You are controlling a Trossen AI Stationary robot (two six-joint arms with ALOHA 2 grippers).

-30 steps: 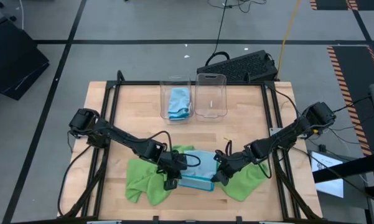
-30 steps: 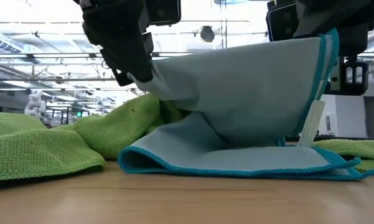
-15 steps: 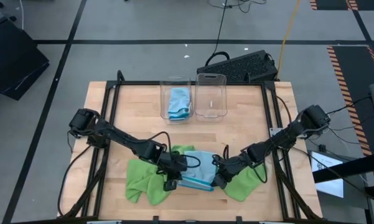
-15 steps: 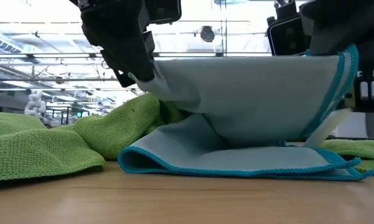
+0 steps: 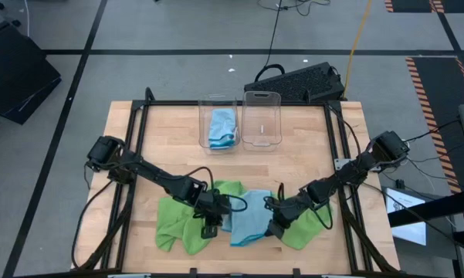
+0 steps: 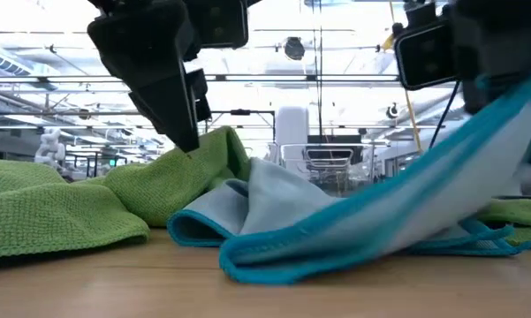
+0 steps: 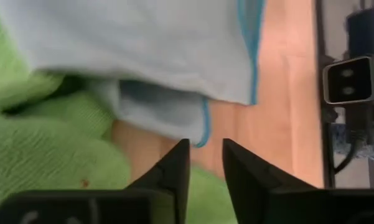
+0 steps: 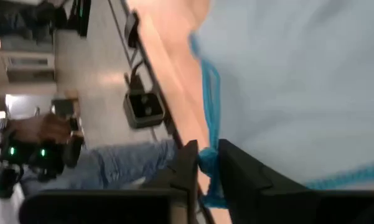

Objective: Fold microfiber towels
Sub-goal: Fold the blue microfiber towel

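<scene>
A light blue towel (image 5: pixel 243 220) with a teal hem lies near the table's front, between two lime green towels (image 5: pixel 177 224) (image 5: pixel 303 232). My left gripper (image 7: pixel 205 155) stands open just above the blue towel's left side, with nothing between its fingers. My right gripper (image 8: pixel 208 165) is starting to open on the towel's right edge and holds that side raised. In the low view the blue towel (image 6: pixel 353 221) slopes from the upper right down to the table. The left gripper (image 6: pixel 193 146) hangs above the green towel (image 6: pixel 62 212). My right gripper has the blue towel's teal hemmed edge (image 8: pixel 210 163) between its two fingers; I cannot tell whether it has one layer or several. The fingers slant down from the table's right. The held side (image 6: pixel 512 106) is lifted, and the towel's lower fold (image 6: pixel 274 256) lies on the table.
Two clear bins stand at the far middle of the table: the left one (image 5: pixel 218 122) holds a blue cloth, the right one (image 5: pixel 261 117) shows none. A black device (image 5: pixel 297 81) sits past the far edge. Bare wood lies between the bins and the towels.
My left gripper has opened and let go of the blue towel's left corner. That side has dropped onto the table over the lower layer. My right gripper has sunk a little toward the near edge, with the right side still raised.
</scene>
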